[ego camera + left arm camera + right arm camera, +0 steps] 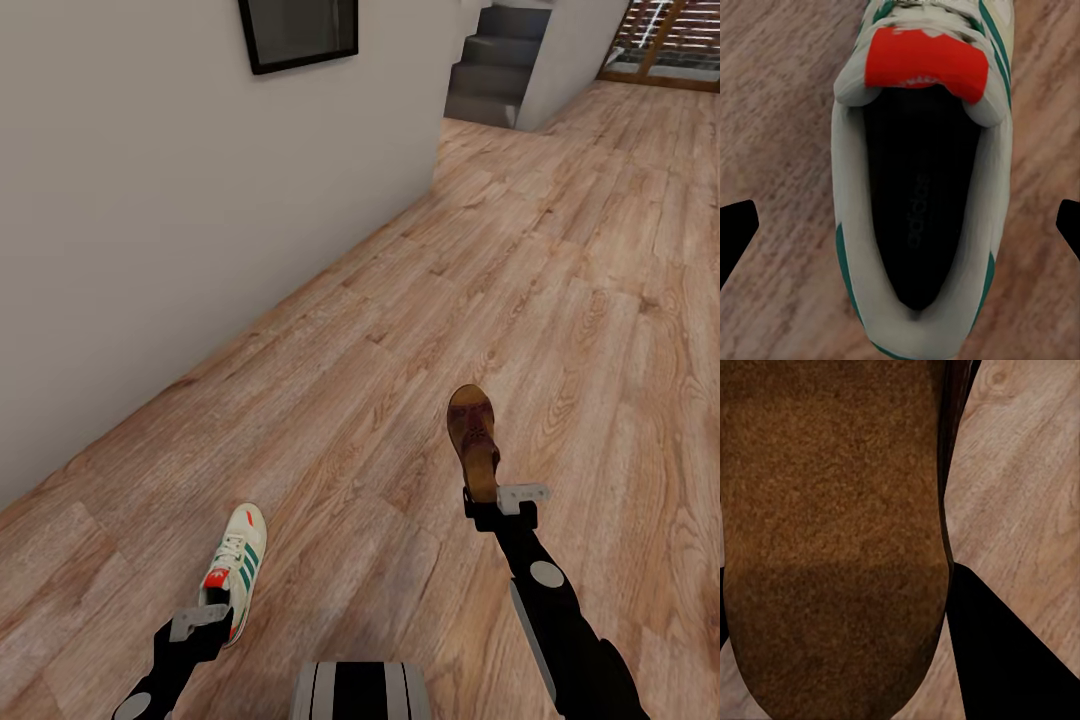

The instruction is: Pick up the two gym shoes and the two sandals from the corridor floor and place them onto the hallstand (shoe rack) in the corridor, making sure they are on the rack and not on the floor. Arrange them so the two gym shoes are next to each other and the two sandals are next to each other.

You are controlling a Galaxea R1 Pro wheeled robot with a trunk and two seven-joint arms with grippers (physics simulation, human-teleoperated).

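Wood-plank corridor floor (560,250) stretched ahead; left claw (205,625) stood open around a gym shoe (236,565), right claw (500,500) pinched a sandal (472,440), both pointing twelve o'clock.

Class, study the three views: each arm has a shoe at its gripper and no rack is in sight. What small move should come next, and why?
Probably lift the sandal with the right arm, keeping the base still. The left gripper seems open around a gym shoe on the corridor floor and the right gripper closed on a sandal, only the sandal apparently held; ahead lie only wall and stairs.
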